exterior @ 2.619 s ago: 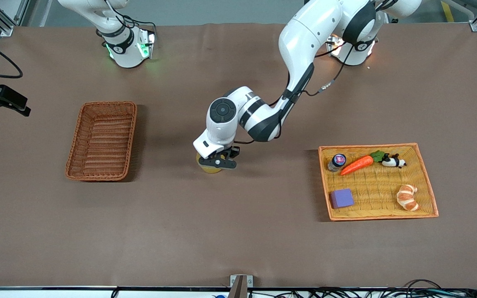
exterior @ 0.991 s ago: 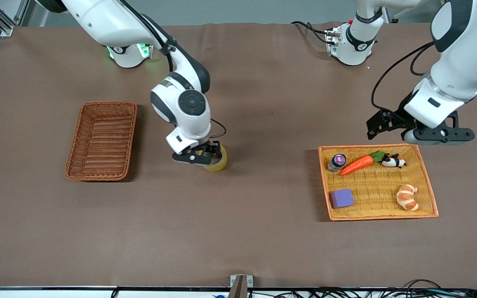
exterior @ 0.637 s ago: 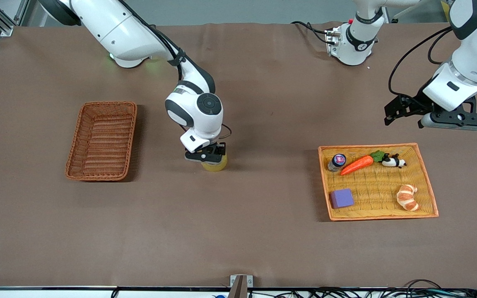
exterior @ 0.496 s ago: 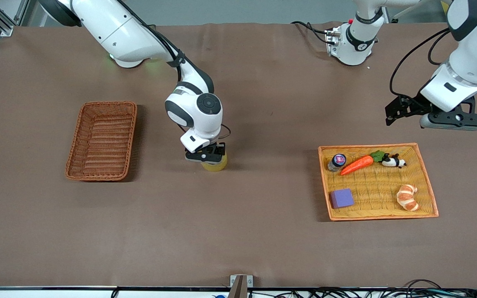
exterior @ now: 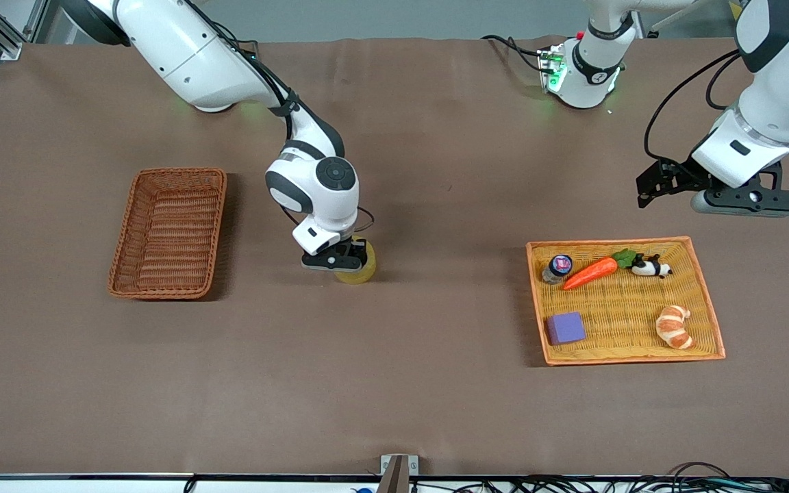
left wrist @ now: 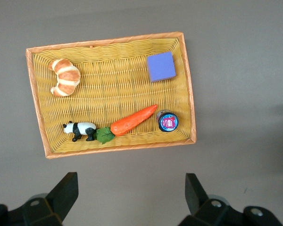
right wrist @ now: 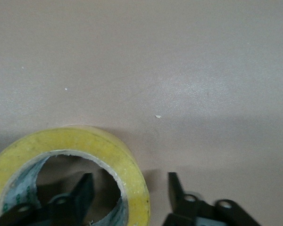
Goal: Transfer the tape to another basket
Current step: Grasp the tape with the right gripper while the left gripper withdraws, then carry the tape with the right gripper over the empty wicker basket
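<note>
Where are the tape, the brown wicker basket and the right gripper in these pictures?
tape (exterior: 360, 270), front view, on the roll's yellowish outer wall.
basket (exterior: 127, 236), front view, on its raised woven side wall.
right gripper (right wrist: 129, 195), right wrist view, midway between its fingertips, which straddle the roll's wall.

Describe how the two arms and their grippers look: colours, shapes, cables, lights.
Both arms are glossy white with rounded links and dark grey joint bands. The right arm's wrist carries a round dark cap. Black cables run along each arm. Green lights glow at both bases. The right gripper and left gripper are black, two-fingered, on black mounts.
</note>
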Motion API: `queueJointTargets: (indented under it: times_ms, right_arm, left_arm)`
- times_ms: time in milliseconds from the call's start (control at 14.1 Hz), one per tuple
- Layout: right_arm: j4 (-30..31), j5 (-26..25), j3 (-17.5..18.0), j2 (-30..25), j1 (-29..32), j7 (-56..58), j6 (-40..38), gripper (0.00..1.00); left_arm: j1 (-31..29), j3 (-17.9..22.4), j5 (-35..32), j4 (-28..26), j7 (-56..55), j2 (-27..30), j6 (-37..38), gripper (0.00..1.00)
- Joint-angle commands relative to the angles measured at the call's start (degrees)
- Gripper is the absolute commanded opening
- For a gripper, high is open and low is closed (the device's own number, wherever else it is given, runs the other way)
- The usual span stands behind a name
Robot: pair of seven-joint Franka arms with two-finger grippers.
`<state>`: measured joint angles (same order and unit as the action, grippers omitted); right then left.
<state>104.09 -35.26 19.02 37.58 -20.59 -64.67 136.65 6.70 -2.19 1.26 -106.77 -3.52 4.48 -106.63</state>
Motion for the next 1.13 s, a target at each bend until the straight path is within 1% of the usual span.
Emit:
queueJointTargets:
  times_ms: [0,142,212,354,425,496,566,708,779,850,920,991,1062]
  right_arm:
    - [1.11,-1.92,0.67,-0.14,0.90,-1.86,1.77,0.40]
    - [1.03,-1.92,0.67,0.03,0.73,-4.23,1.69,0.13]
    - [0.94,-1.92,0.67,0.03,0.46,-5.46,1.25,0.02]
    - [0.41,-1.83,0.85,-0.32,1.08,-5.04,1.08,0.00]
    - [0.32,-1.48,1.11,-0.75,1.86,-4.86,0.81,0.00]
    - [0.41,-1.22,1.72,-2.24,2.91,-4.86,-0.76,0.00]
    - [0.41,-1.13,3.21,-4.77,3.88,-4.77,-3.73,0.00]
    - [1.02,-1.04,6.54,-9.61,8.52,-3.20,-8.13,0.00]
    - [1.11,-0.87,7.17,-11.81,10.20,-0.66,-9.98,0.00]
    - [1.11,1.22,7.26,-14.18,11.61,3.71,-11.91,0.00]
    - [1.11,4.64,7.00,-16.29,13.10,9.85,-13.41,0.00]
    - [1.11,9.11,5.78,-18.92,14.95,18.96,-15.78,0.00]
    - [1.29,13.33,2.81,-21.73,15.05,26.36,-17.98,0.00]
  left_arm:
    - [-0.73,-0.97,0.76,-0.99,-0.43,0.89,-1.47,1.00]
    - [-0.29,-1.06,0.76,0.32,-2.53,-0.61,-1.48,1.00]
    - [-0.46,-1.06,0.58,0.77,-2.81,-1.05,-1.48,1.00]
    - [-0.90,-1.15,0.23,1.82,-2.81,-1.93,-1.56,1.00]
    - [-0.99,-1.93,0.06,3.13,-2.72,-2.89,-1.48,1.00]
    - [-1.25,-2.29,0.05,4.10,-2.63,-3.59,-1.39,1.00]
    - [-1.34,-2.29,0.05,5.85,-2.55,-4.73,-1.13,1.00]
    - [-1.43,-2.21,0.05,10.15,-2.63,-7.45,0.18,1.00]
    - [-1.43,-2.03,-0.03,11.65,-2.55,-8.08,1.93,1.00]
    - [-1.43,-1.94,-0.73,12.54,-2.20,-8.08,4.39,1.00]
    - [-1.43,-1.85,-1.69,12.90,-2.02,-7.82,5.98,1.00]
    - [-1.43,-1.77,-1.79,12.90,-2.02,-7.38,7.04,1.00]
    - [-1.43,-1.77,-1.79,12.81,-2.54,-6.68,9.05,1.00]
